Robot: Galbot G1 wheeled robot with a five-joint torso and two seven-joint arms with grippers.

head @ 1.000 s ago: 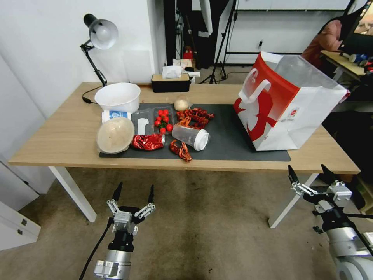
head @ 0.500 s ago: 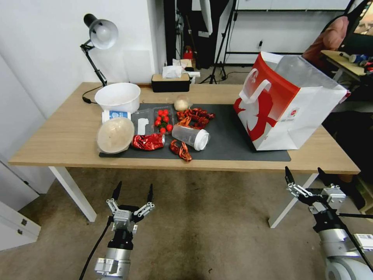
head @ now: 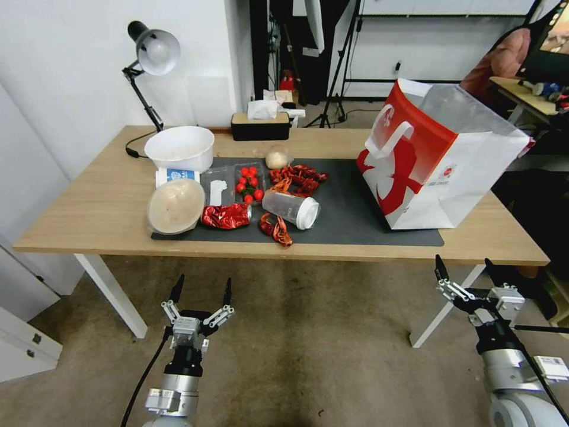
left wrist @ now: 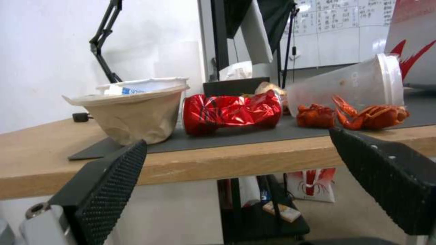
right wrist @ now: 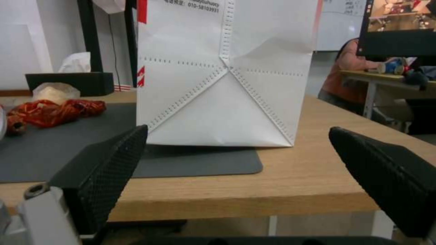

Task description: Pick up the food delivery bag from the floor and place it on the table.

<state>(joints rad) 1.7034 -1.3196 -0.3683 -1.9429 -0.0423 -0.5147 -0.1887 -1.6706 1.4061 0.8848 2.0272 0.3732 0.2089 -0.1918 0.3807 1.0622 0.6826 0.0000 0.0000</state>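
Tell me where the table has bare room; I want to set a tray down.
Bare wood on the table left of the mat, under the lamp. Bare mat between the cup and the bag. Crowded around the bowls and crayfish.

food delivery bag (head: pixel 441 172): white-and-red paper, stitched seams, silvery foil lining | table (head: pixel 101 207): light matt wood | mat (head: pixel 349 219) under the bag: dark grey, matt | crushed can (left wrist: pixel 231 110) on the mat: glossy red metal | floor (head: pixel 320 350): dull, stained
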